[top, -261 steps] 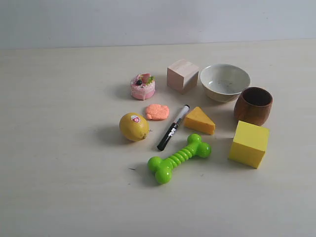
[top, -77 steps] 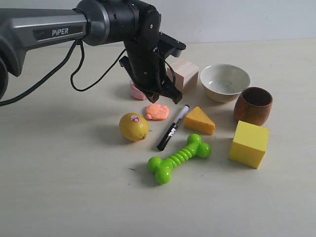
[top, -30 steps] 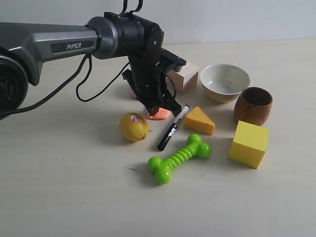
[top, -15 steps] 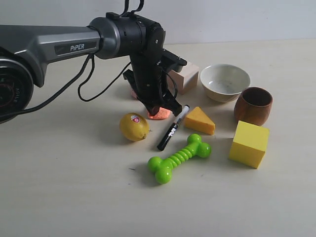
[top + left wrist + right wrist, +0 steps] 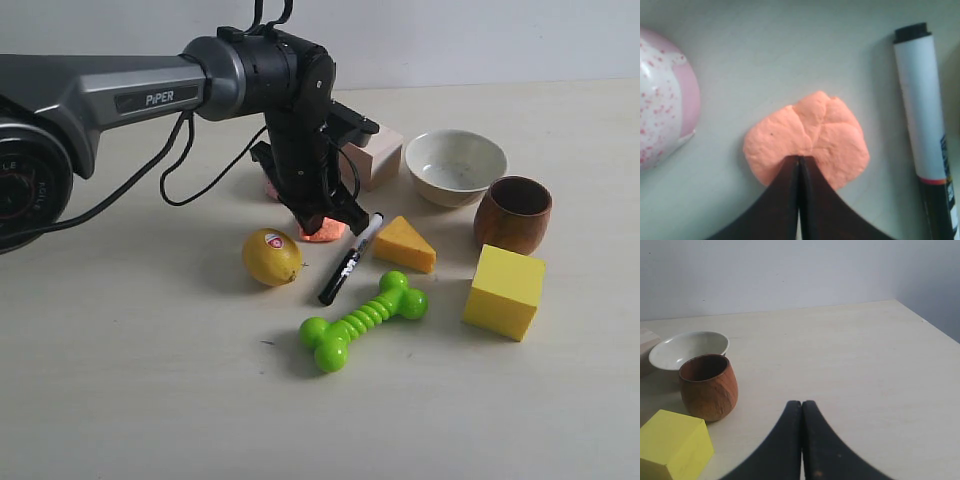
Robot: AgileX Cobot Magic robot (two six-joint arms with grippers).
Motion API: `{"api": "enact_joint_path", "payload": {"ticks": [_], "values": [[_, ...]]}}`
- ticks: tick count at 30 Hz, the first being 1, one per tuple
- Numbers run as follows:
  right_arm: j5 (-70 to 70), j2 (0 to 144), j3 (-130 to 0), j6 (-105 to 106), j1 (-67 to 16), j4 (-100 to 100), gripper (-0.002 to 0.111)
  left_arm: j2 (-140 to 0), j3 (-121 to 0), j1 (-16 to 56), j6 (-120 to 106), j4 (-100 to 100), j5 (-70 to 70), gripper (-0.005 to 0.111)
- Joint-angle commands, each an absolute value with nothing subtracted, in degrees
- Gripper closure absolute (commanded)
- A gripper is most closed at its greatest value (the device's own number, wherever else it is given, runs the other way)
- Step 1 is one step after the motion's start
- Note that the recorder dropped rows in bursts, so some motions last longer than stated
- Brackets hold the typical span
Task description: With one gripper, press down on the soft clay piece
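The soft clay piece (image 5: 807, 142) is a salmon-orange lump lying flat on the table; in the exterior view only its lower edge (image 5: 322, 236) shows under the arm. My left gripper (image 5: 800, 159) is shut, its joined tips resting on the near part of the clay, nothing held between them. In the exterior view that gripper (image 5: 322, 222) points straight down onto the clay. My right gripper (image 5: 801, 404) is shut and empty, off to the side over bare table, out of the exterior view.
Around the clay: pink toy cake (image 5: 662, 95), black-and-white marker (image 5: 349, 260), lemon (image 5: 271, 256), orange wedge (image 5: 405, 244), green toy bone (image 5: 362, 320). Farther right stand a wooden block (image 5: 378, 152), white bowl (image 5: 455, 165), brown cup (image 5: 512, 213) and yellow cube (image 5: 504, 291).
The left arm came in from the left and lowered onto the clay; over the last second it has barely moved, staying down on the lump.
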State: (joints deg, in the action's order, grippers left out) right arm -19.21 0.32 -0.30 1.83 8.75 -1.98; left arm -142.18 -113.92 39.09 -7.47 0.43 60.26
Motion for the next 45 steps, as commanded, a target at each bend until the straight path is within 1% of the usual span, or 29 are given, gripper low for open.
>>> {"api": "enact_joint_path", "payload": {"ticks": [1, 27, 45], "values": [[-18.74, 0.00, 0.00, 1.89, 8.64, -2.17, 0.108, -149.29, -111.58, 39.07, -7.56, -1.53, 58.73, 0.107], [-18.74, 0.00, 0.00, 1.89, 8.64, -2.17, 0.108, -151.68, -112.37, 39.07, -7.56, -1.69, 61.33, 0.107], [-18.74, 0.00, 0.00, 1.89, 8.64, -2.17, 0.108, -145.76, -112.80, 38.93, -7.33, -0.59, 61.35, 0.107]]}}
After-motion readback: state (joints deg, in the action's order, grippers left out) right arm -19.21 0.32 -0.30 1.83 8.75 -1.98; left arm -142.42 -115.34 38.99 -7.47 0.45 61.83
